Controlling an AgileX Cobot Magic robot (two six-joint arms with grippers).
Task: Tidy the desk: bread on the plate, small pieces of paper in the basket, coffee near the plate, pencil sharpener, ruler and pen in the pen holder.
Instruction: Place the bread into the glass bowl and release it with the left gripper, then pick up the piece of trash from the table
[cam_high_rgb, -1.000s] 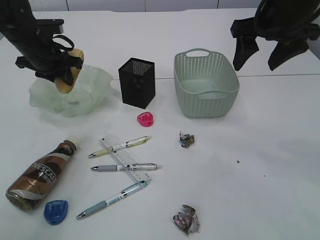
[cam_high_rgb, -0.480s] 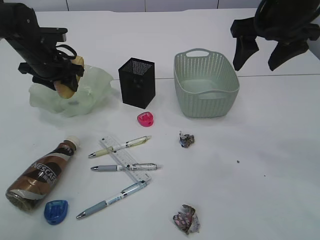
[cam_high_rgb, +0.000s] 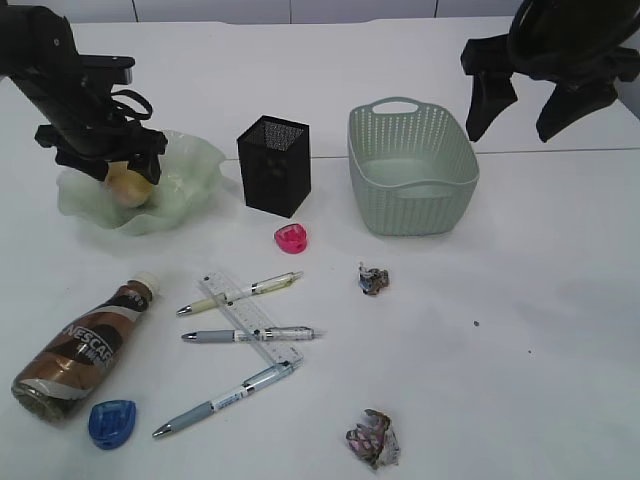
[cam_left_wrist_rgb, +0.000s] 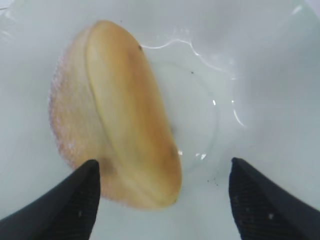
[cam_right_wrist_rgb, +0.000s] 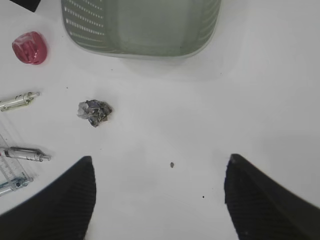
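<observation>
The bread (cam_high_rgb: 128, 186) lies on its side in the pale green plate (cam_high_rgb: 192, 163) at the far left. My left gripper (cam_high_rgb: 106, 166) hovers just above it, open; in the left wrist view the bread (cam_left_wrist_rgb: 120, 130) rests free on the plate (cam_left_wrist_rgb: 250, 75) with the left gripper (cam_left_wrist_rgb: 163, 162) wide around its near end. The right gripper (cam_high_rgb: 513, 135) hangs open and empty to the right of the basket (cam_high_rgb: 412, 170). The pen holder (cam_high_rgb: 274, 165) stands between plate and basket. The coffee (cam_high_rgb: 85, 345) lies flat at the front left. The ruler (cam_high_rgb: 250, 318) lies among three pens.
A pink pencil sharpener (cam_high_rgb: 291, 238) sits before the pen holder and a blue one (cam_high_rgb: 111, 423) by the coffee. Crumpled paper pieces lie at mid-table (cam_high_rgb: 373, 279) and the front edge (cam_high_rgb: 373, 438). The right wrist view shows the basket (cam_right_wrist_rgb: 140, 25), paper (cam_right_wrist_rgb: 94, 112) and pink sharpener (cam_right_wrist_rgb: 31, 47).
The left gripper lowered the bread into the plate and opened; the bread now lies loose there. The right arm has not moved.
</observation>
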